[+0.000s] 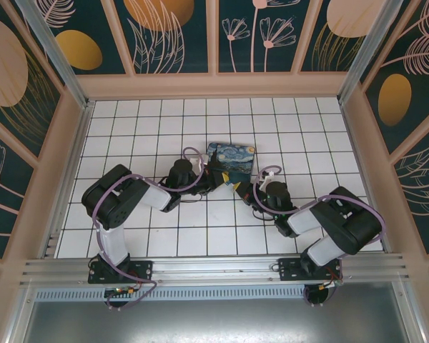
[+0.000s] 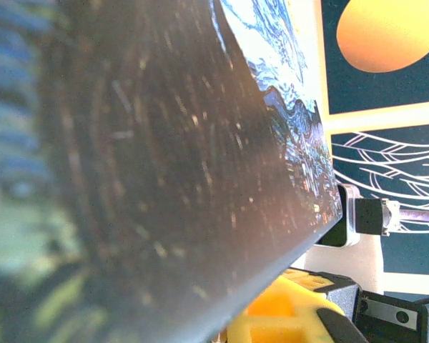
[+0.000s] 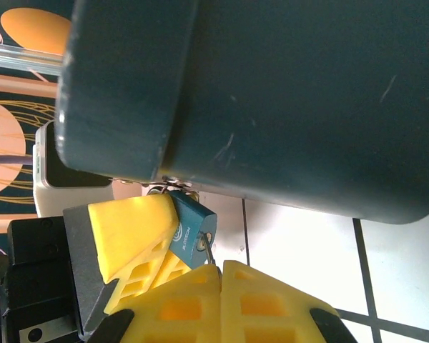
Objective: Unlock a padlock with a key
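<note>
Right hand is pinched shut on the key, whose tip meets the padlock just beyond its fingertips. Left hand is closed against the padlock's side. Risk: an off-axis twist could bend the thin key or pull it free.

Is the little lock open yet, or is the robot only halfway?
Not yet. Done: the key sits in the keyhole of the padlock. In hand: the right gripper has its jaws shut on the key, and the left gripper seems to pinch the padlock steady. Left: turning the key and popping the shackle, which looks hooked on the box.
</note>
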{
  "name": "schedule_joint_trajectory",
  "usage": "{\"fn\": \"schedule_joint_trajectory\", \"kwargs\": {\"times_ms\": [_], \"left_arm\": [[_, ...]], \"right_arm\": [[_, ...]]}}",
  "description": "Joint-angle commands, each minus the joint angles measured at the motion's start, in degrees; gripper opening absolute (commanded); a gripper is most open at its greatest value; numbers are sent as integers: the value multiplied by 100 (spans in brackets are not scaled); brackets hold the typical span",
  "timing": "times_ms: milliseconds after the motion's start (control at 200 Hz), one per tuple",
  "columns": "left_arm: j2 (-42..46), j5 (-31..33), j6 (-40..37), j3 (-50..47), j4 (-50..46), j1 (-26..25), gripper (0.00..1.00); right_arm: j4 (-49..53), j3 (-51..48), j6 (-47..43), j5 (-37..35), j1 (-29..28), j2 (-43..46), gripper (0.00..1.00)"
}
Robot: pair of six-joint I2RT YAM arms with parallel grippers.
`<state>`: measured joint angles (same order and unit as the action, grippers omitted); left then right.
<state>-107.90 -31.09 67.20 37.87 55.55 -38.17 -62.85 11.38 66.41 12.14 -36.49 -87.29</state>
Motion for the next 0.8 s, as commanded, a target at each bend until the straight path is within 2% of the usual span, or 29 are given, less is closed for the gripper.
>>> {"fn": "schedule_joint_trajectory", "kwargs": {"times_ms": [0, 791], "left_arm": [[148, -154, 32, -12, 395, 35, 0], [87, -146, 58, 26, 395, 35, 0]], "right_arm": [[-276, 119, 5, 95, 41, -41, 0], [-359, 292, 30, 166, -139, -155, 0]]}}
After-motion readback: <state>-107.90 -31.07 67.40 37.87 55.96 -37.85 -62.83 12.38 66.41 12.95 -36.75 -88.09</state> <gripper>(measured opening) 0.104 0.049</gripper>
